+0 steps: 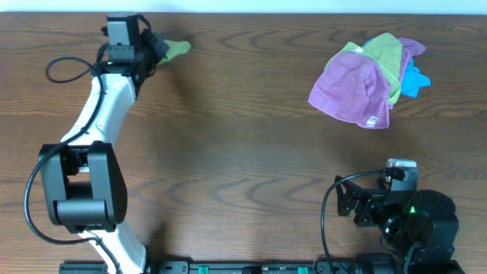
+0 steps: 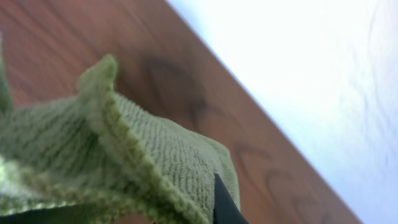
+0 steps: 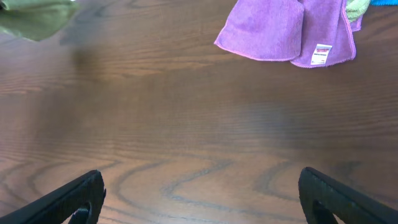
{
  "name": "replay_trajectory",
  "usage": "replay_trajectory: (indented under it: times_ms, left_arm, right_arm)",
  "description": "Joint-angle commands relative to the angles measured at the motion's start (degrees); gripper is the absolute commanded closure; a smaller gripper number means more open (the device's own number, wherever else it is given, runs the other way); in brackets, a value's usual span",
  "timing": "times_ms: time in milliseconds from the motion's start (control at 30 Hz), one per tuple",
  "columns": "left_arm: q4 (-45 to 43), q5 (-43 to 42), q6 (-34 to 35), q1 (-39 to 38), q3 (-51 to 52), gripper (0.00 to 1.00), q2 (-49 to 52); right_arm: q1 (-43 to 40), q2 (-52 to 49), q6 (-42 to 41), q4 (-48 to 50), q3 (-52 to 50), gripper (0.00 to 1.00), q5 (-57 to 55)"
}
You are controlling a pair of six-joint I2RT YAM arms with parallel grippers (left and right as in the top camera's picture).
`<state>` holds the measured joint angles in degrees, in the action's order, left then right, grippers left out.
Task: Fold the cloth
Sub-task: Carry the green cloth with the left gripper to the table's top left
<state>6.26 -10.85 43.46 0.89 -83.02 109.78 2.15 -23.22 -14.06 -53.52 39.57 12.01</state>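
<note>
A small green cloth (image 1: 176, 49) hangs bunched above the far left edge of the table. My left gripper (image 1: 156, 52) is shut on it. In the left wrist view the cloth (image 2: 93, 155) fills the lower left, and one black fingertip (image 2: 222, 202) presses against its ribbed edge. The cloth also shows in the right wrist view (image 3: 34, 17). My right gripper (image 3: 202, 193) is open and empty, high over bare wood at the front right (image 1: 358, 202).
A pile of cloths sits at the back right: a purple one (image 1: 354, 87) on top, a green one (image 1: 384, 52) and a blue one (image 1: 415, 79) beneath. The purple cloth with its white label shows in the right wrist view (image 3: 280, 28). The table's far edge runs just behind the left gripper.
</note>
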Motion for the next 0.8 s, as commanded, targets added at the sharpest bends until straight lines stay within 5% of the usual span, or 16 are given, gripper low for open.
replay_trajectory:
  times_ms: [0, 333, 767]
  left_arm:
    - [-1.97, 3.43, -1.07, 1.95, -1.55, 0.94, 1.33]
    - [-5.90, 3.32, -5.03, 3.69, -2.97, 0.94, 7.02]
    - [5.01, 5.11, -12.83, 3.72, -2.97, 0.94, 8.96]
  right_arm:
    - [-0.35, 0.24, -0.68, -0.11, -0.22, 0.01, 0.42]
    - [-0.35, 0.24, -0.68, -0.11, -0.22, 0.01, 0.42]
    - [-0.35, 0.24, -0.68, -0.11, -0.22, 0.01, 0.42]
